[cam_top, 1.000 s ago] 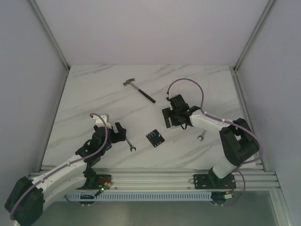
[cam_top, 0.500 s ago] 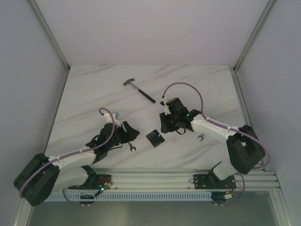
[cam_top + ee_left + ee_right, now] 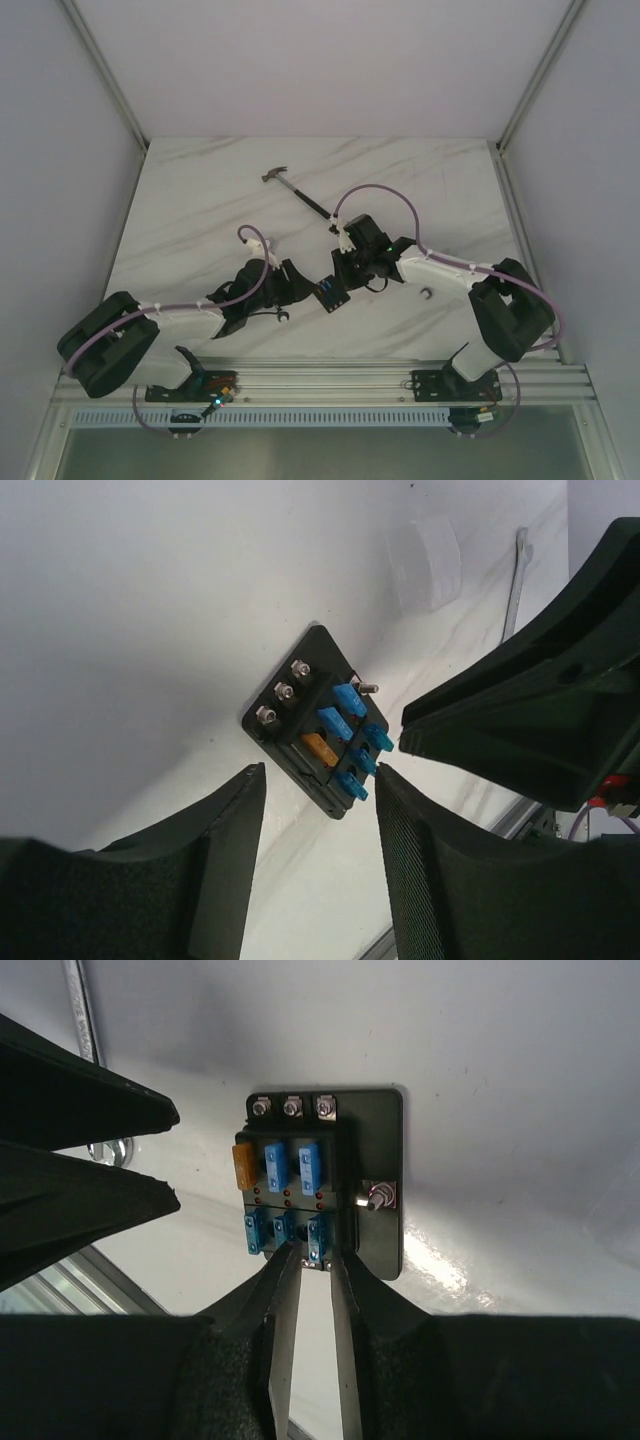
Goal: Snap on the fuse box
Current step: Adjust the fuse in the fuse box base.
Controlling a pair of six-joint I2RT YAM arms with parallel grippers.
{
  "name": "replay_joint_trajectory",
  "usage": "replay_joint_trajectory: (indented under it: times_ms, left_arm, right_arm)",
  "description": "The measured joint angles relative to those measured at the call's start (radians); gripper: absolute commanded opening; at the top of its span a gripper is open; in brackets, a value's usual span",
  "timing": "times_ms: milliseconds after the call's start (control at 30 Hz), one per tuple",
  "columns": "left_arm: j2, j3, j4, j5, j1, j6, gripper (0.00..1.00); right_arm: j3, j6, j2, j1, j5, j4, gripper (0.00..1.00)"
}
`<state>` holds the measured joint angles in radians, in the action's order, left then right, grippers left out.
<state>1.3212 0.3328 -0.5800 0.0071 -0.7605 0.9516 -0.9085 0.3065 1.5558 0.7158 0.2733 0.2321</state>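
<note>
Flanking the fuse box (image 3: 318,720) lying flat on the table (image 3: 200,200) between both arms, your left gripper (image 3: 320,774) stood half open, empty, likely to steady it. Your right gripper (image 3: 308,1250), nearly closed on nothing, sat at its lower blue fuses (image 3: 262,1230), apparently to press.

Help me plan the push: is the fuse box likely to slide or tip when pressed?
The fuse box looks flat, rigid and low on the table, so tipping seems unlikely. That surface appears smooth and glossy, so a sideways push would probably slide it. Its upstanding blue fuses may be the delicate part.
</note>
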Motion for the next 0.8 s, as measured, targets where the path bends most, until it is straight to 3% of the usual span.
replay_joint_trajectory:
  times_ms: [800]
  left_arm:
    - [0.137,0.038,-0.004,0.0,-0.066,0.076,0.44]
  right_arm:
    - [0.012,0.003,0.024,0.016,0.0,0.01,0.04]
